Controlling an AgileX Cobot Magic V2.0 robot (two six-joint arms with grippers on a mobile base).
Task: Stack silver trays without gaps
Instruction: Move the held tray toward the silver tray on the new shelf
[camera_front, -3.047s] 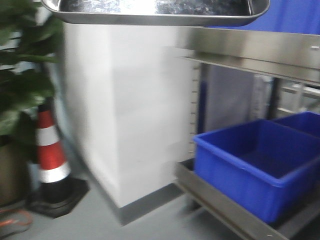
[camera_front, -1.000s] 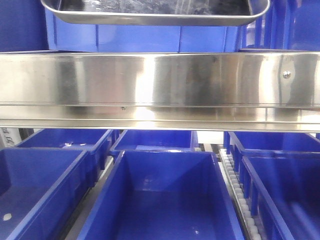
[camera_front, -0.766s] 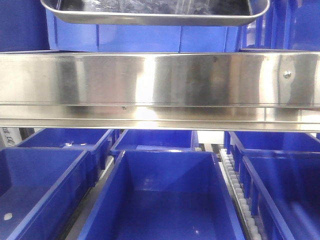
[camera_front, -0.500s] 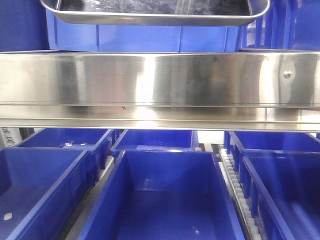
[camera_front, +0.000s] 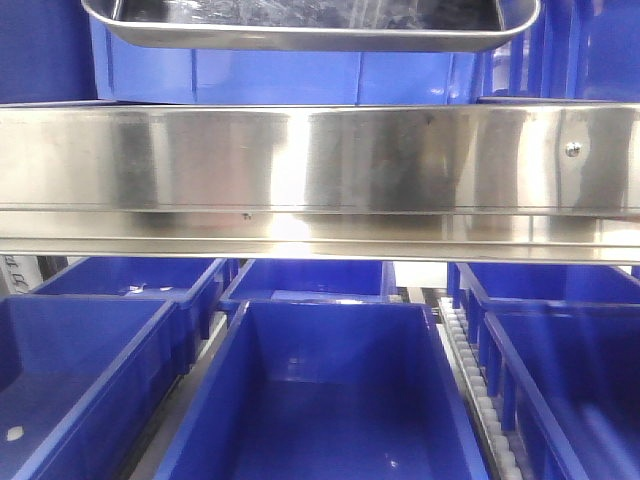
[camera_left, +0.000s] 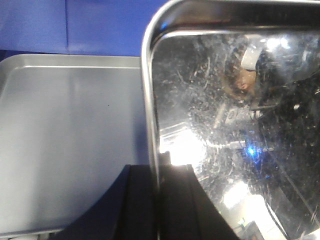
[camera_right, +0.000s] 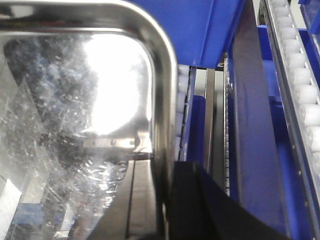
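Left tool (camera_left: 155, 200) and right tool (camera_right: 165, 200) are each clenching on the rim of the held tray (camera_front: 310, 30), one finger inside the rim and one outside. I am carrying it level between my two arms by its opposite ends. From the front it is hanging high, above the long shelf rail (camera_front: 320, 165) and well above the blue bins (camera_front: 330, 400) on the lower level of the shelf.

As I judge it, the stacking is only partly under way. One tray is lifted and brought to the shelf, but nothing is nested yet. A second tray (camera_left: 70, 135), duller and greyer, is lying lower down, just past the rim my left tool is gripping, with a blue wall behind it. I am seeing its flat floor and one rounded far corner, while the held tray is covering its other side. The two are sitting offset rather than corner over corner, and I cannot tell how much air is between them or what the second tray is resting on. On my right tool's side I am seeing only a blue bin wall and a row of white rollers (camera_right: 305, 100), with no tray showing below.

What is left, I reckon, is lining up the corners, lowering the held tray until the rims are meeting all round, and then letting go with both tools.
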